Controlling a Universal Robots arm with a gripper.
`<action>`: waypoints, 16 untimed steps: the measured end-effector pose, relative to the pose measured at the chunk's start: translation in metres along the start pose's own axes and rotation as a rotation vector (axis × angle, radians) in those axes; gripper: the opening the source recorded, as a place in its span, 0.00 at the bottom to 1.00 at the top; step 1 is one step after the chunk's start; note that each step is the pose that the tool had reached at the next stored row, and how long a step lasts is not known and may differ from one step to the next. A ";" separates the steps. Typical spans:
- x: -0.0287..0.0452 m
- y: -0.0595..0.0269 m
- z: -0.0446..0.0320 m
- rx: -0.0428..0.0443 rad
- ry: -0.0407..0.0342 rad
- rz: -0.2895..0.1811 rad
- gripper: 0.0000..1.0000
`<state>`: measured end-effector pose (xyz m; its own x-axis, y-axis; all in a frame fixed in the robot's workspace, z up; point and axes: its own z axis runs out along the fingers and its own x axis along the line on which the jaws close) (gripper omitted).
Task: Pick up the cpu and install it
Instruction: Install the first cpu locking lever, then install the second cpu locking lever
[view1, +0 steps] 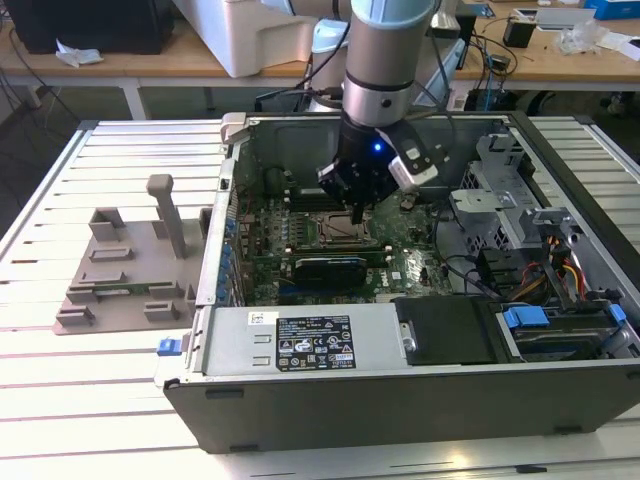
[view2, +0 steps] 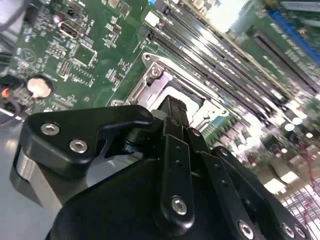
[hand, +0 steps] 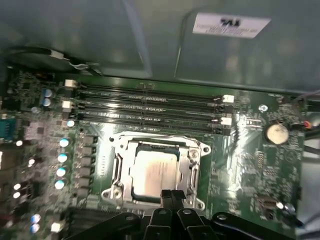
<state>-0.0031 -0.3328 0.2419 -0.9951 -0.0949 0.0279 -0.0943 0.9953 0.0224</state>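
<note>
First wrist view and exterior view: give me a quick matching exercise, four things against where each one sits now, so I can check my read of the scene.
Things:
1. silvery square cpu
2. grey plastic tray with posts
3. round silver coin cell battery
4. black gripper

Places:
A. on the slatted table outside the computer case, on the exterior view's left
B. over the green motherboard, inside the open case
C. inside the metal socket frame
D. on the green board, apart from the socket

Pairs: 1-C, 2-A, 3-D, 4-B

The cpu (hand: 154, 172) lies in the socket (hand: 120, 172), under the end effector (hand: 171, 196).
</note>
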 end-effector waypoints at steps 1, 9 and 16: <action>0.0002 0.0001 -0.0067 0.0042 0.0004 0.000 0.11; 0.0008 0.0007 -0.0291 0.0128 0.0012 0.000 0.11; 0.0008 0.0007 -0.0293 0.0128 0.0012 0.000 0.11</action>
<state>-0.0031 -0.3328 0.2712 -0.9951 -0.0945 0.0291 -0.0943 0.9955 0.0097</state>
